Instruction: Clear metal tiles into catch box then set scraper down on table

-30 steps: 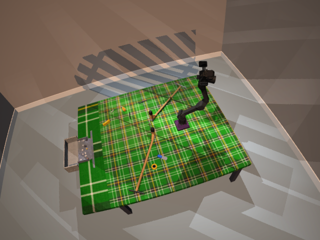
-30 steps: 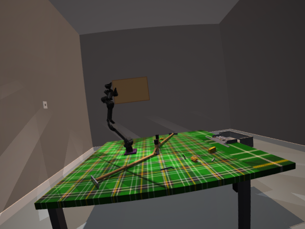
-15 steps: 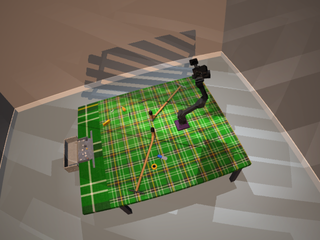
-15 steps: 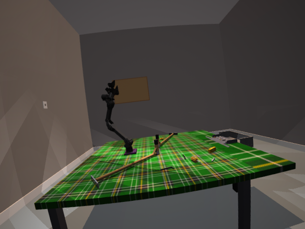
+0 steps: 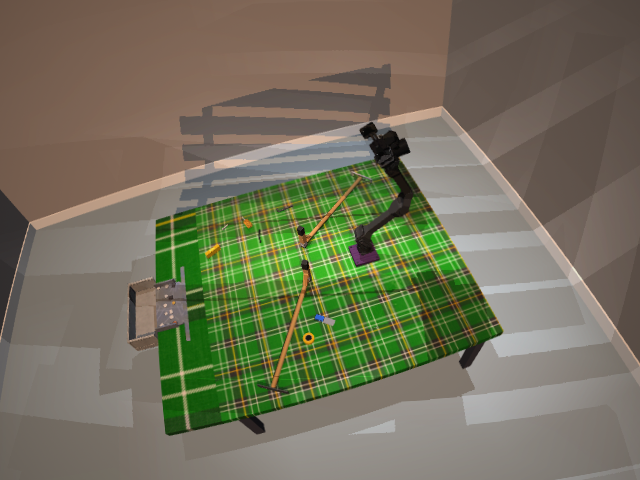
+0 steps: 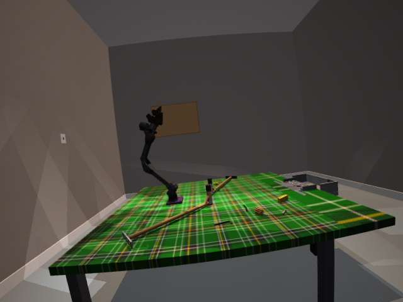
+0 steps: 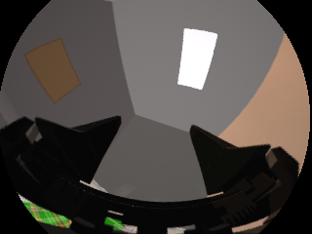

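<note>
My gripper [image 6: 153, 111] [image 7: 156, 124] is open and empty, raised high above the table and facing the walls and ceiling. A long wooden-handled tool with a pale metal head [image 5: 333, 210] [image 6: 169, 221] lies on the table. A second with a dark crosspiece head [image 5: 290, 330] [image 6: 223, 185] lies on the other side. Each has a black-topped upright grip near mid-table; which is the scraper I cannot tell. Several small tiles [image 5: 166, 317] lie on the steel plate [image 5: 179, 314]. The catch box [image 5: 132, 310] [image 6: 329, 187] adjoins its far end; tiles inside cannot be made out.
A yellow block [image 5: 212, 251] [image 6: 283, 198], an orange ridged piece [image 5: 247, 223] [image 6: 259, 211] and a thin dark hooked piece [image 6: 223, 223] lie on the table. An orange ring [image 5: 308, 338] and a blue-and-grey piece [image 5: 325, 319] lie near the dark-headed tool.
</note>
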`<state>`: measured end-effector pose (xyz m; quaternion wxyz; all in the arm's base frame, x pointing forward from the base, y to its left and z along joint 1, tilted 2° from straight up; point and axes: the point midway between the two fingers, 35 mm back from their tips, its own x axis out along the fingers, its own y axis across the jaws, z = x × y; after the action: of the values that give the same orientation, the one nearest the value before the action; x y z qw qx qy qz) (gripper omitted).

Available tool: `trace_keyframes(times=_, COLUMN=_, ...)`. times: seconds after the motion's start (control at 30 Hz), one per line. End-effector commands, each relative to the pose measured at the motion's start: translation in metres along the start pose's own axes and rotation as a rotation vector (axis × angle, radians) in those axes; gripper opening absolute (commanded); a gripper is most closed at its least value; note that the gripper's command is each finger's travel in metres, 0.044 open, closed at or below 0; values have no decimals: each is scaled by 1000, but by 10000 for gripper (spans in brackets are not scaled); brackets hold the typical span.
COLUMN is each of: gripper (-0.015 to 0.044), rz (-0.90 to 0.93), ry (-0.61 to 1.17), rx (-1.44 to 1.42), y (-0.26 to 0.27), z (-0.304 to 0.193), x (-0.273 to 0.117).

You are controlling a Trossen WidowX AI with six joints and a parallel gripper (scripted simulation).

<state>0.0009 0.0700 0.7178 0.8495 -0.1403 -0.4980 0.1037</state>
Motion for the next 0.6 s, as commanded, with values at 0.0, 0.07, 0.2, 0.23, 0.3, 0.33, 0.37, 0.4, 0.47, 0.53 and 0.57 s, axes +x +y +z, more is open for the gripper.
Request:
trace_keyframes(times=0.0, gripper=440, rz=-13, ry=56, rx=65, y=-8, z=-23, x=1)
trace_keyframes(times=0.07, gripper=440, rz=-16, ry=77, rx=92, y=-10, z=-31, x=1)
trace_keyframes(times=0.2, gripper=440, rz=-19, ry=120, rx=144, y=-13, z=-48, x=0)
trace_keyframes(times=0.23, gripper=440, rz=-20, ry=131, rx=157, y=-13, z=-52, x=0)
trace_keyframes(times=0.3, gripper=440, rz=-20, ry=154, rx=182, y=-14, z=-61, x=0)
trace_keyframes(times=0.33, gripper=440, rz=-20, ry=165, rx=194, y=-14, z=-65, x=-1)
trace_keyframes(times=0.37, gripper=440, rz=-20, ry=177, rx=206, y=-14, z=-69, x=-1)
trace_keyframes(times=0.4, gripper=440, rz=-20, ry=188, rx=218, y=-14, z=-74, x=-1)
trace_keyframes(times=0.47, gripper=440, rz=-19, ry=212, rx=242, y=-13, z=-82, x=-2)
trace_keyframes(times=0.53, gripper=440, rz=-17, ry=236, rx=265, y=-12, z=-91, x=-2)
trace_keyframes(times=0.57, gripper=440, rz=-16, ry=248, rx=276, y=-12, z=-95, x=-3)
